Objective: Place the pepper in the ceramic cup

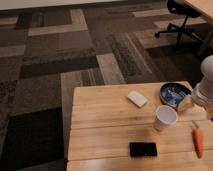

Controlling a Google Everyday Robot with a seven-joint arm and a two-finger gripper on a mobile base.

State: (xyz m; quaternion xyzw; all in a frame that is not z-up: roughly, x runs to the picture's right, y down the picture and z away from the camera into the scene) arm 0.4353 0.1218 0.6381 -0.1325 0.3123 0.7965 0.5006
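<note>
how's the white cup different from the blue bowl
The cup is plain white, the bowl dark blue with a pattern. The cup is tall and narrow, the bowl low and wide. The cup sits nearer the front, the bowl behind it to the right. Both stand upright on the wooden table. The gripper is partly in view at the right edge.
</note>
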